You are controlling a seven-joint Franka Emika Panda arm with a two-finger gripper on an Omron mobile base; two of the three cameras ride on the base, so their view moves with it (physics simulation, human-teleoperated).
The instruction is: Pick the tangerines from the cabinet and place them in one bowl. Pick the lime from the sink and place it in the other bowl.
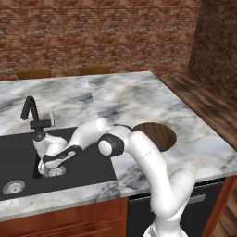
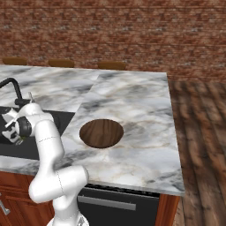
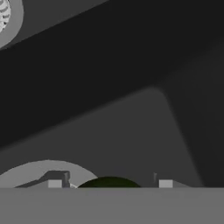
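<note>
Left base view: the black sink is recessed in the marble counter, with an angular black faucet at its back edge. A round steel drain shows in the left part of the basin. The white arm reaches down into the right part of the basin, the gripper low over a second drain. Whether the jaws are spread or pinching cannot be told here. The dark brown bowl sits on the counter just right of the sink, partly behind the arm; its visible part holds nothing.

Right base view: the brown bowl stands clear on the marble, shallow, wood-grained, empty. The sink lies to its left, and the arm's wrist drops into it.

Hand view: the dark basin floor and a steel drain are close. The lime, dark green and rounded, lies between the two finger tips, only its top showing. The tips stand just beside it on either side; contact cannot be confirmed.
</note>
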